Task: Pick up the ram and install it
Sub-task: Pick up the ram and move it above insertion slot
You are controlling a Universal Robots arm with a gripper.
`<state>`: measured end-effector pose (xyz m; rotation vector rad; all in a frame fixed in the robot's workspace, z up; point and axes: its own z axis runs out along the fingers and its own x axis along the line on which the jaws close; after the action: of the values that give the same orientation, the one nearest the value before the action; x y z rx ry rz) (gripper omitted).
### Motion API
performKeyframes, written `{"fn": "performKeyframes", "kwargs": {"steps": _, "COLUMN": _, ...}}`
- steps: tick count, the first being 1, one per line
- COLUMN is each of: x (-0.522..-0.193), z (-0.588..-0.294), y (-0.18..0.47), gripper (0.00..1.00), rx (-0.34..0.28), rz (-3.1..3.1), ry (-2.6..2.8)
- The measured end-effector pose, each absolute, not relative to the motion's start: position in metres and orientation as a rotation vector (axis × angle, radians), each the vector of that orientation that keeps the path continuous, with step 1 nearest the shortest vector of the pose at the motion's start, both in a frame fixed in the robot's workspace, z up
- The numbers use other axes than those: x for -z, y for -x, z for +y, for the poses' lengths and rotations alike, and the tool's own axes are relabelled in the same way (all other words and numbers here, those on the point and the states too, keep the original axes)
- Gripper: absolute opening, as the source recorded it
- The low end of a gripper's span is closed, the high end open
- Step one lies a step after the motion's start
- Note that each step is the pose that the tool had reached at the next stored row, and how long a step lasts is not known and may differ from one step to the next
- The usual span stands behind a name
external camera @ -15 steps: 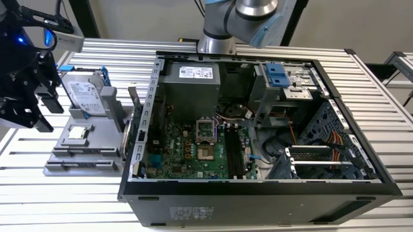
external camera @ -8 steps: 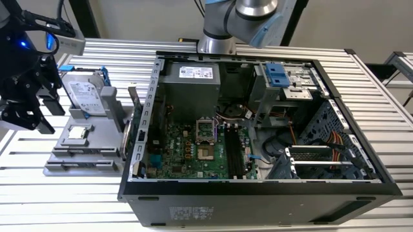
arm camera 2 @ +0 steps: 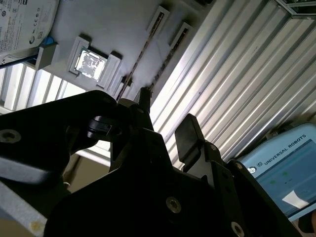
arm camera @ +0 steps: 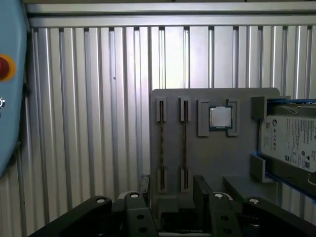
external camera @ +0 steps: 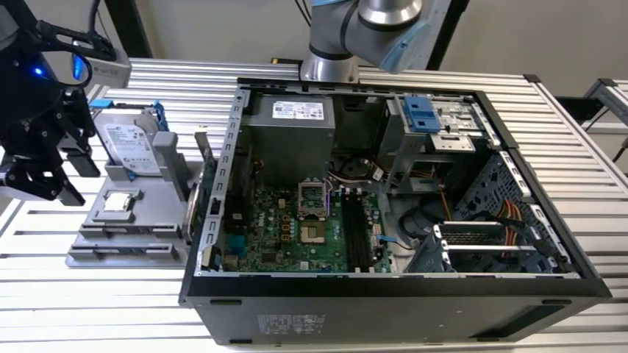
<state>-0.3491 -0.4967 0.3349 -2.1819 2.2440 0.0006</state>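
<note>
Claw (arm camera: pixel 171 181) open: the two black fingers (arm camera: pixel 199 183) stand apart and grip nothing. It hangs above one end of the grey holder (arm camera: pixel 212 158), clear of it.

The ram (arm camera: pixel 185 143) stands on edge in a slot of the holder, not yet picked up. A second stick (arm camera: pixel 162 143) sits in the slot just beside it.

The holder also carries a square processor chip (arm camera: pixel 220 117) in a recess and a silver hard drive (arm camera: pixel 291 143).

The holder lies on the ribbed table (arm camera: pixel 98 98), just beside the open computer case (external camera: pixel 393 290), on the exterior view's left.
</note>
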Motion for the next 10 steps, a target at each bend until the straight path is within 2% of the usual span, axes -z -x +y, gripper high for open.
{"fn": "performKeyframes", "kwargs": {"steps": 10, "x": -0.3345, "z": -0.4966, "y": 0.3491, "gripper": 1.0, "rx": -0.001, "rz": 2.244, "ry": 2.182}}
